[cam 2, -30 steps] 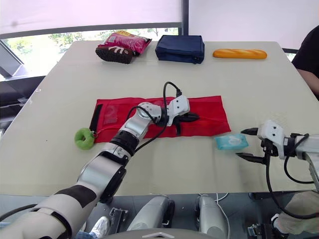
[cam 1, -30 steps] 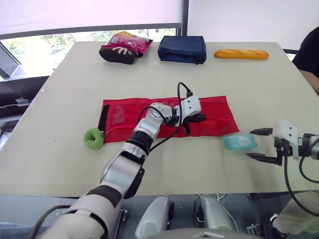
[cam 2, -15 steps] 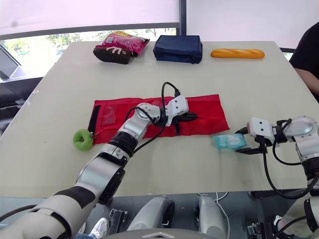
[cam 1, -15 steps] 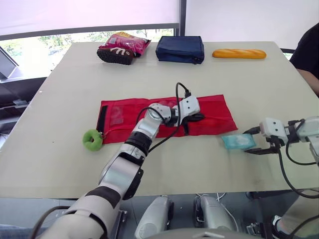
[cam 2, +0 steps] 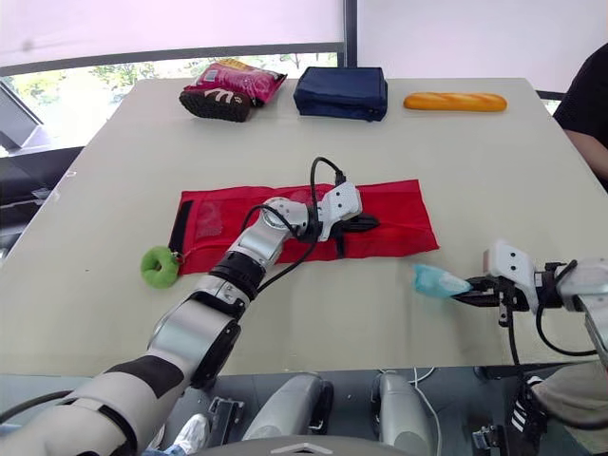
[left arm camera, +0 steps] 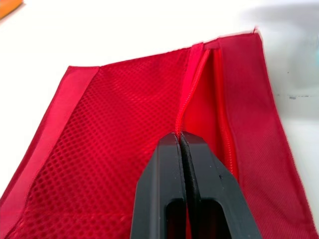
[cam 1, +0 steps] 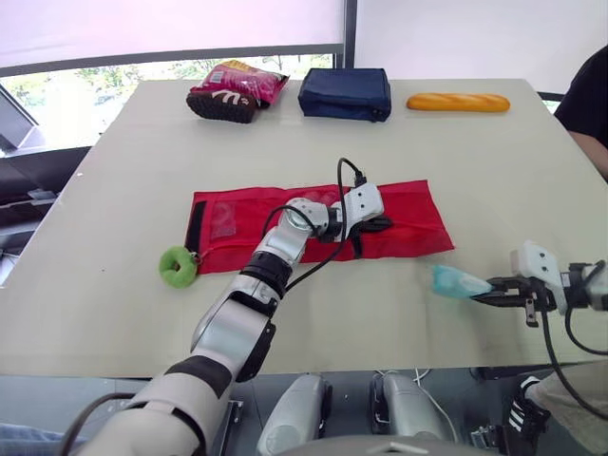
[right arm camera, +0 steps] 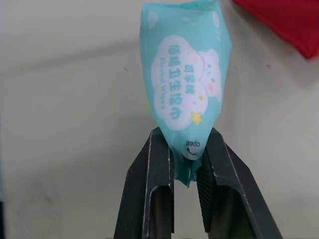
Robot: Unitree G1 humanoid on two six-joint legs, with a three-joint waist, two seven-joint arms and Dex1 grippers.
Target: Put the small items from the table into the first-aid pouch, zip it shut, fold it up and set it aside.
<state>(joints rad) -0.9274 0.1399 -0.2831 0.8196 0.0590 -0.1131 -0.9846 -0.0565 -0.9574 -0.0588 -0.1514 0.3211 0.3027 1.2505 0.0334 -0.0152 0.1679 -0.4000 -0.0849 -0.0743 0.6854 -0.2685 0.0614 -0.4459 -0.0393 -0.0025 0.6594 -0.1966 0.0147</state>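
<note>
The task was at an early stage; the red first-aid pouch [cam 1: 413,220] lay flat and unfolded across the middle of the table [cam 1: 123,161], its zipper [left arm camera: 185,104] undone, and nothing could be seen inside it; the left claw [left arm camera: 180,142] was closed tight on the fabric lip beside the zipper, apparently pinching that edge to hold the mouth ready; at about 4 o'clock from the pouch, near but apart from its corner, the right claw [right arm camera: 186,144] had its two fingers clamped on the tail end of a teal wipes packet [right arm camera: 187,69], which stuck out ahead of the fingers and looked lifted clear of the table, though that was hard to be sure of; so one item was picked up but not yet delivered; a green ring [cam 1: 177,267] sat on the table at 8 o'clock from the pouch, just beside its strap end, and was a charm tied to the pouch; at 12 o'clock, along the far edge and well apart from the pouch, lay a snack bag [cam 1: 236,90], a navy bag [cam 1: 346,93] and a bread roll [cam 1: 458,102], and whether those belonged to the job could not be told; left to do, as I judged it: carry the packet into the opening, zip, fold and set aside.
</note>
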